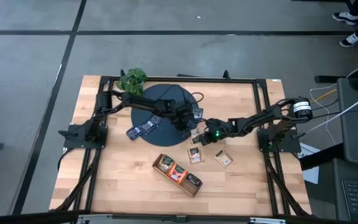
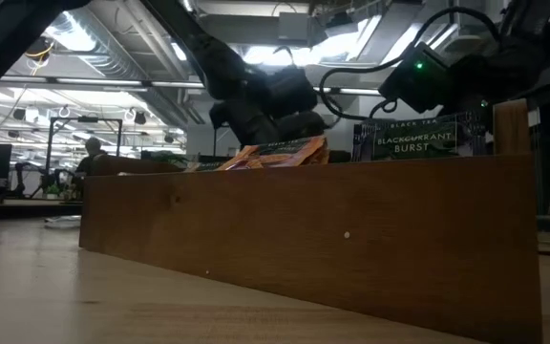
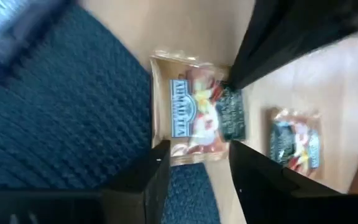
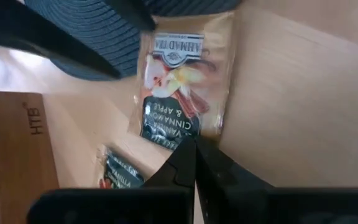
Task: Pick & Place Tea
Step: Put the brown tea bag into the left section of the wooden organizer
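A beige tea sachet [image 3: 194, 112] with a dark label lies flat, one end on the edge of the dark round mat [image 1: 166, 102] and the rest on the wood. My left gripper [image 3: 194, 155] reaches across the mat and is open, with one finger on each side of the sachet's nearer end. I cannot tell whether it touches the sachet. My right gripper [image 4: 194, 146] comes in from the table's right side and is shut, its tip on the same sachet [image 4: 179, 93]. In the high view both grippers [image 1: 196, 130] cover the sachet. My right gripper sets its shut fingertips [image 4: 191, 155] on the sachet's dark-labelled end [image 4: 169, 130], the end lying off the mat. The fingers slant down from the table's right side. The sachet lies flat under them, its other end on the mat's edge.
Two more beige sachets [image 1: 196, 154] [image 1: 224, 158] lie on the wood nearer the front. Blue sachets [image 1: 143, 127] lie at the mat's left edge. The long wooden tray [image 1: 178, 175] holds sachets and stands near the front. A leafy plant [image 1: 132, 79] stands at the far left.
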